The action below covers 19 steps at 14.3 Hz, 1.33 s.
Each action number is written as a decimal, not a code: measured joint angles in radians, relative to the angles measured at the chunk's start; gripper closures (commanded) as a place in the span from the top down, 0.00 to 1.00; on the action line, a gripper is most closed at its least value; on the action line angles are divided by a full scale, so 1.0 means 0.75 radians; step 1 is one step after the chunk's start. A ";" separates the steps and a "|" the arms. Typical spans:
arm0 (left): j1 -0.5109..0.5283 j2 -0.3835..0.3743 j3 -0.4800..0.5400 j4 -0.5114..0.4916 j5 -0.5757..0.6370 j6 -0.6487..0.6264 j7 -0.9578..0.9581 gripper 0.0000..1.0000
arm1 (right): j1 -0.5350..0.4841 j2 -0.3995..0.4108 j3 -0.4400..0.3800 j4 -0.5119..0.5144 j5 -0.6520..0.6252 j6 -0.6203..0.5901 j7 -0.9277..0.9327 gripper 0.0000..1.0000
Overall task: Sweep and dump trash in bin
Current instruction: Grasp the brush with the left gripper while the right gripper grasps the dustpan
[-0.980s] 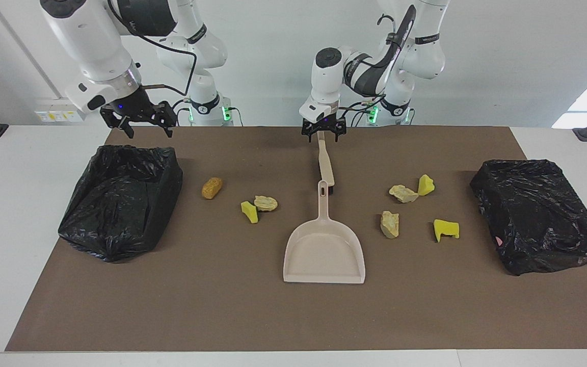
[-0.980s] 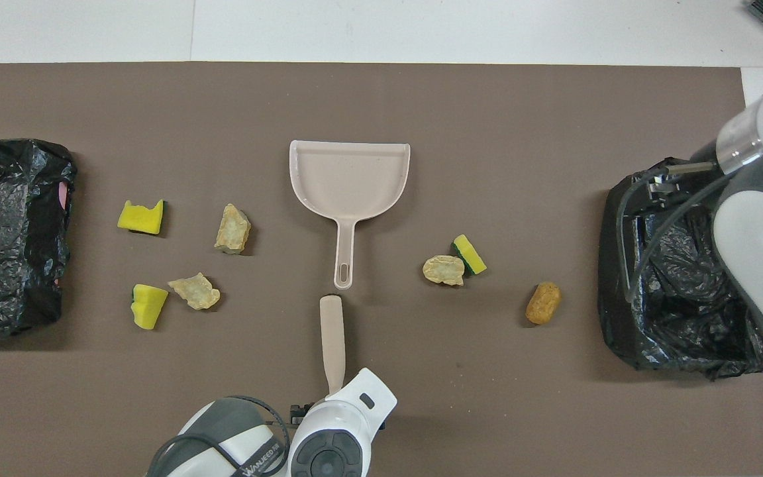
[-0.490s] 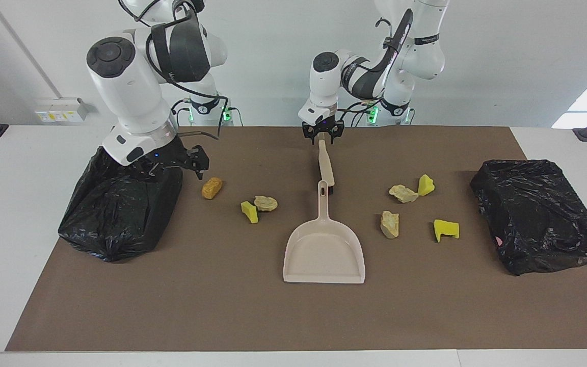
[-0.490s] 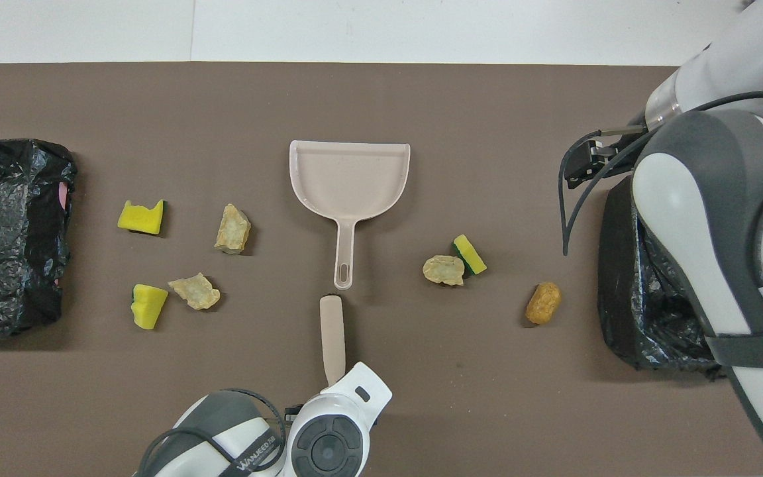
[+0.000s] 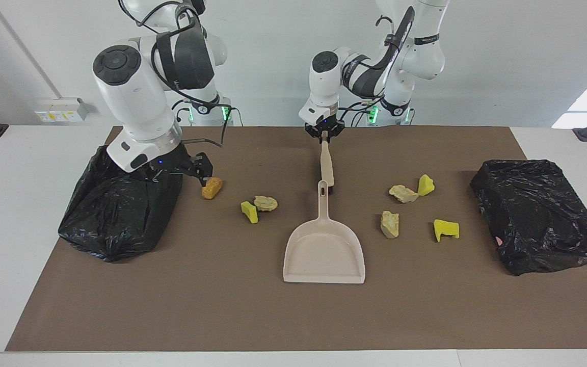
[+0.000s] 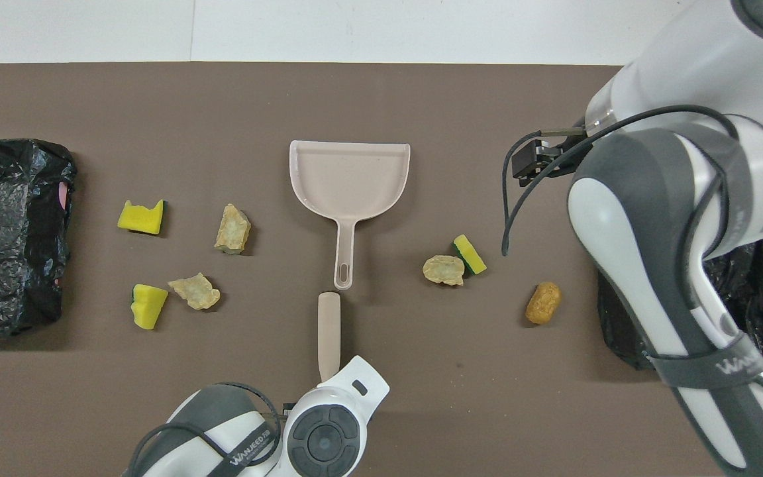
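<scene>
- Closing on the brush handle [image 5: 326, 162] over the last second, the left gripper [image 5: 324, 133] had gone from spread fingers to a pinch at the handle's robot-side end; the brush lay on the brown mat [image 5: 222, 306], its other end touching the dustpan [image 5: 324, 255] handle.
- The right gripper [image 5: 197, 170] had swung down from over the black bin bag [image 5: 120, 204] at the right arm's end, and hung well above the mat with its fingers apart, holding nothing, some way from the orange-brown lump [image 5: 212, 187].
- The trash had not moved: a yellow sponge chunk [image 5: 249, 211] touching a tan lump [image 5: 266, 203], and toward the second bin bag [image 5: 538, 214] two more tan lumps [image 5: 389, 224] and two sponge pieces [image 5: 446, 229].
- Judged from this, sweeping had not begun; the brush was only just secured.
</scene>
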<state>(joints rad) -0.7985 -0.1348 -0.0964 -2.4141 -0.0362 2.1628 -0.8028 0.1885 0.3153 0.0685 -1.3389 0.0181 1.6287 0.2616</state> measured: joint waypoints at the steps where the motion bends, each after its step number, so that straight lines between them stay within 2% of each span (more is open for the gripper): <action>1: 0.024 -0.008 0.002 0.020 0.000 -0.026 0.018 0.00 | 0.023 0.003 0.003 -0.006 0.000 0.008 0.022 1.00; 3: 0.094 -0.046 0.006 0.075 0.001 -0.137 0.092 0.00 | 0.047 0.008 0.011 -0.025 0.017 0.047 0.028 1.00; 5: 0.206 -0.134 0.011 0.118 0.002 -0.263 0.209 0.00 | 0.056 0.014 0.020 -0.071 0.102 0.137 0.028 1.00; 8: 0.430 -0.304 0.020 0.156 0.021 -0.497 0.400 0.00 | 0.098 0.020 0.025 -0.136 0.152 0.252 0.028 1.00; 10: 0.597 -0.348 0.022 0.205 0.051 -0.579 0.511 0.00 | 0.155 0.027 0.027 -0.173 0.156 0.327 0.041 1.00; 15: 0.966 -0.303 0.023 0.263 0.067 -0.581 0.848 0.00 | 0.305 0.069 0.028 -0.230 0.134 0.480 0.200 1.00; 19: 1.128 -0.216 0.022 0.296 0.102 -0.558 1.012 0.00 | 0.427 0.149 0.029 -0.235 -0.031 0.584 0.417 1.00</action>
<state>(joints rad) 0.0472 -0.2970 -0.0798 -2.1918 0.0407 1.7444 -0.0435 0.5091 0.4268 0.0903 -1.5149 -0.0054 2.0665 0.5740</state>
